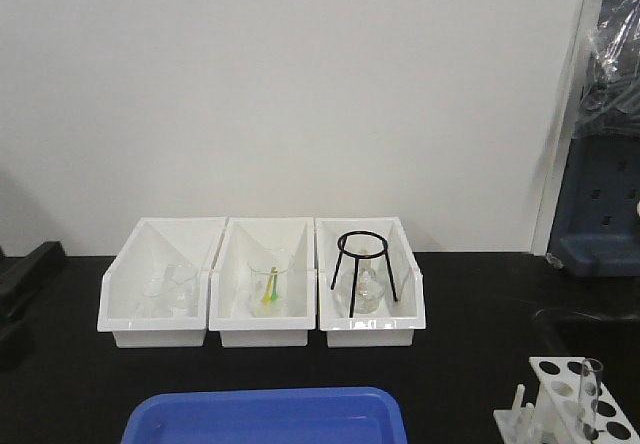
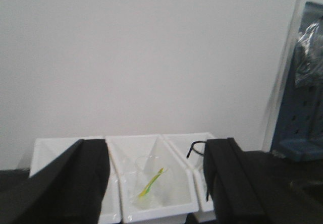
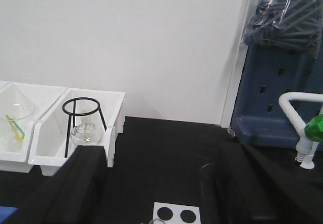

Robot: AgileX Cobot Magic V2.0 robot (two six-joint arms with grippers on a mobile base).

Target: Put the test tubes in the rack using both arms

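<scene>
One test tube (image 1: 590, 394) in rack (image 1: 565, 396) | no legible writing

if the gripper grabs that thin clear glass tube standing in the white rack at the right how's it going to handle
The thin clear glass tube is probably fragile and slippery, being bare smooth glass, so a hard pinch seems risky. It looks light for its height. Standing taller than the white plastic rack, it may tilt or bind in its hole unless lifted straight up, and laid flat it would likely roll.
</scene>
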